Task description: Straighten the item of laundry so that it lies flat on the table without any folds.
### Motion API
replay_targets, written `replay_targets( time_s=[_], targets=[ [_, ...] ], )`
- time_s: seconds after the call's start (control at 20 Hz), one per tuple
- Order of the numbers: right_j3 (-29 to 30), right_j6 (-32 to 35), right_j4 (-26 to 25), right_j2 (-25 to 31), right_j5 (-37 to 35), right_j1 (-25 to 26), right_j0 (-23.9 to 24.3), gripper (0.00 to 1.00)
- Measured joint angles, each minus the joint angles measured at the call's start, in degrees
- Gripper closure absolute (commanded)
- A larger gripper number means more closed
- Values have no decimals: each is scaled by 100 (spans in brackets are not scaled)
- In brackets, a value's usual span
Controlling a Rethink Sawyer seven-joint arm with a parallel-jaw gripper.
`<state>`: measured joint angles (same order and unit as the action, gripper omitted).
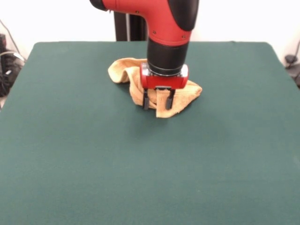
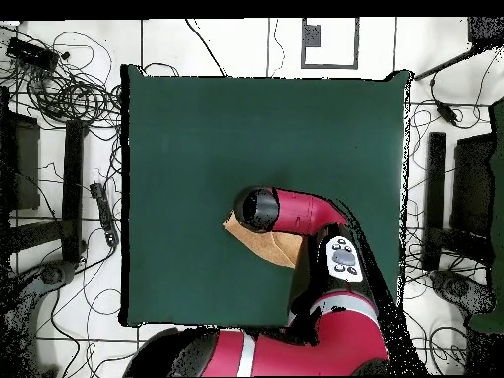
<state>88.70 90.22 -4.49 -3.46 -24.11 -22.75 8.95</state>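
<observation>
Green surface (image 1: pixel 140 178) bare at frame bottom | gripper (image 1: pixel 159 99) upper centre, straddling towel (image 1: pixel 183 96) fold, not clamped | towel runs left-right beneath

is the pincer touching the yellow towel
Touching. In the front view the pincer stands down in the crumpled golden yellow-orange terry-cloth towel, with a ridge of cloth between its two dark fingers. The overhead view hides this under the arm.

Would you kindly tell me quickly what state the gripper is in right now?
Gripper: open, fingers down astride a ridge of the crumpled towel, not yet shut on it.
</observation>
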Motion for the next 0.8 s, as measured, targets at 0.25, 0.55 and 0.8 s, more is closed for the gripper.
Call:
replay_targets(
  time_s=[0.25,0.55,0.8],
  targets=[
    [-27,0,0,0,0,15,0,0],
    [-27,0,0,0,0,15,0,0],
    [-28,0,0,-1,1,15,0,100]
  ],
)
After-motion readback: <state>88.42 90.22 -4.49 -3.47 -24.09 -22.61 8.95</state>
